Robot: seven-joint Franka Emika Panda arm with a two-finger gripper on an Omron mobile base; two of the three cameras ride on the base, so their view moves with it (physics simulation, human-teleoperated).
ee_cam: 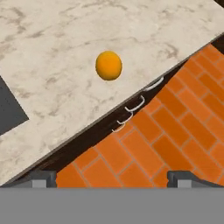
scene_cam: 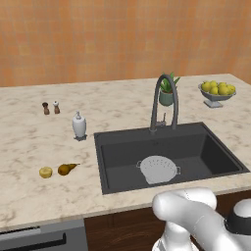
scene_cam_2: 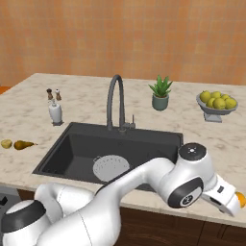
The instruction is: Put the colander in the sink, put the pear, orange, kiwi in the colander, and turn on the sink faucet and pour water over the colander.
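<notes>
Colander (scene_cam: 158, 169) in sink (scene_cam: 215, 157), pear (scene_cam: 65, 169) beside kiwi (scene_cam: 45, 172)

One colander (scene_cam: 158, 169) in one sink (scene_cam: 215, 152). One faucet (scene_cam: 164, 102). One pear (scene_cam: 65, 169), one kiwi (scene_cam: 45, 172), one orange (ee_cam: 108, 65). Two small shakers (scene_cam: 51, 108), one white dispenser bottle (scene_cam: 79, 125), one potted plant (scene_cam_2: 161, 93). One grey footed bowl (scene_cam: 215, 97), lemons piled inside — at least five showing.
</notes>
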